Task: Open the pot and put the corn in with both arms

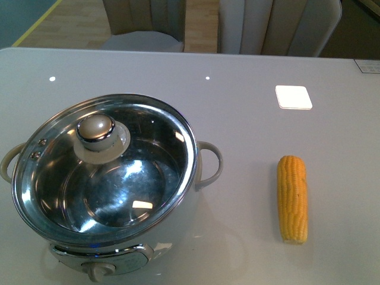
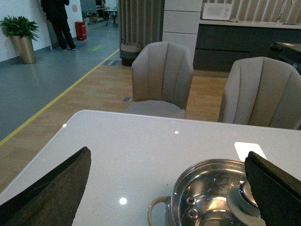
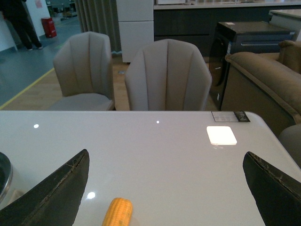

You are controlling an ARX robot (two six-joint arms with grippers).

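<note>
Pot (image 1: 104,184), lid (image 1: 98,133) on, sits lower left in front view; corn (image 1: 293,199) lies lower right, long axis top-to-bottom, nearer my right jaws; both pairs gape wide.

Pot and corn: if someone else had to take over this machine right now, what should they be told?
Left gripper: open, holding nothing, above the table just short of the pot.
Right gripper: open, holding nothing, with the corn just ahead of it.
Pot: on the table, on the left arm's side, with its glass lid on it.
Corn: lying on the table to the pot's right, apart from it.
Done: nothing yet.
Left to do: lift the lid by its knob, probably with the left arm; pick up the corn, probably with the right; put it in the pot.
</note>
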